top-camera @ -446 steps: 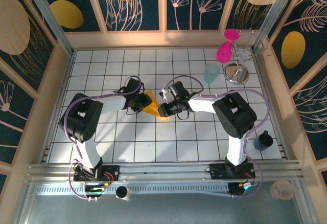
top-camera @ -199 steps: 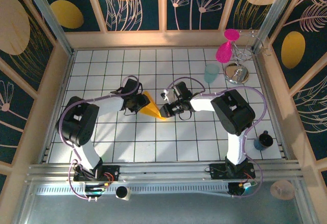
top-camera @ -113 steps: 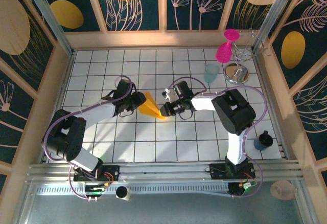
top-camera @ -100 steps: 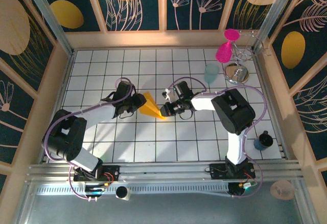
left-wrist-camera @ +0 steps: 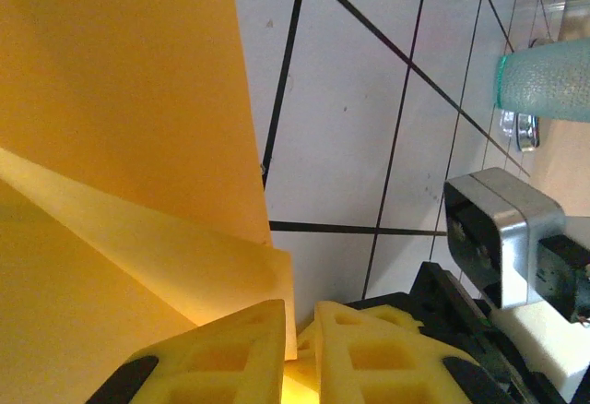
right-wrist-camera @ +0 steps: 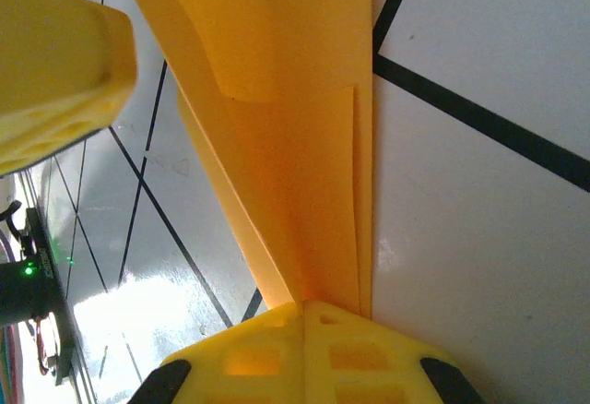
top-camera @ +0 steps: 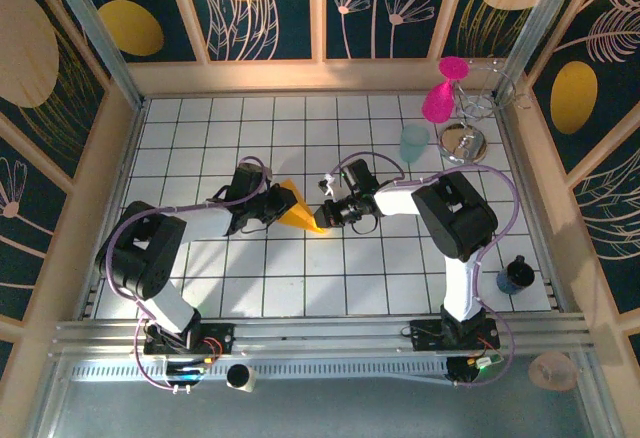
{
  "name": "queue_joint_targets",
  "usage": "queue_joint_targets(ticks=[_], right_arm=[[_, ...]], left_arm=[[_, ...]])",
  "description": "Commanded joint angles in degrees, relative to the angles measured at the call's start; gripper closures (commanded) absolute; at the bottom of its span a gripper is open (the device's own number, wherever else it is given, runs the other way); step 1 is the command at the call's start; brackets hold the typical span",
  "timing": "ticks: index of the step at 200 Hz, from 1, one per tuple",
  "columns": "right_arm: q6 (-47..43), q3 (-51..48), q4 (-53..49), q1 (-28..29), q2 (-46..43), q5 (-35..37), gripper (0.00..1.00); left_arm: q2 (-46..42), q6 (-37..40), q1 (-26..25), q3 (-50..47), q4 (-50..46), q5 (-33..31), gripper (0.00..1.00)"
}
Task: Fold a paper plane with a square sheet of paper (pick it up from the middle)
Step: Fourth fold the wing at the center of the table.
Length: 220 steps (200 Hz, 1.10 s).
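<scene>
The square sheet of paper is folded into an orange-yellow paper plane (top-camera: pixel 298 208), a narrow wedge lying on the white tiles mid-table. My right gripper (top-camera: pixel 325 216) is shut on its pointed near end; in the right wrist view the layers (right-wrist-camera: pixel 277 100) run straight into the closed fingers (right-wrist-camera: pixel 304 304). My left gripper (top-camera: pixel 272 206) is at the wide left end. In the left wrist view the plane (left-wrist-camera: pixel 120 100) fills the left side, and my left gripper (left-wrist-camera: pixel 300 316) is partly open with a paper flap's edge in it.
A pale teal cup (top-camera: pixel 414 143) stands behind the right arm and also shows in the left wrist view (left-wrist-camera: pixel 544 77). A pink item on a wire stand (top-camera: pixel 447 88) and a round metal dish (top-camera: pixel 463 144) sit back right. A dark cup (top-camera: pixel 516 276) is near the right edge.
The left gripper has narrowed but is still partly open on the plane's wide end, and the left arm's elbow has swung. The right gripper has closed from slightly open to shut, in place.
</scene>
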Motion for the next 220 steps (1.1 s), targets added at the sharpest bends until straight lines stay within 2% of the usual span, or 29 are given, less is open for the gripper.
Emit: queue_joint_targets(ticks=[1, 220], right_arm=[[0.6, -0.2, -0.2, -0.8, 1.0, -0.2, 0.93], [2.4, -1.0, -0.1, -1.7, 1.8, 0.3, 0.87]], left_arm=[[1.1, -0.4, 0.2, 0.4, 3.0, 1.7, 0.83], [9.9, 1.9, 0.1, 5.7, 3.0, 2.9, 0.82]])
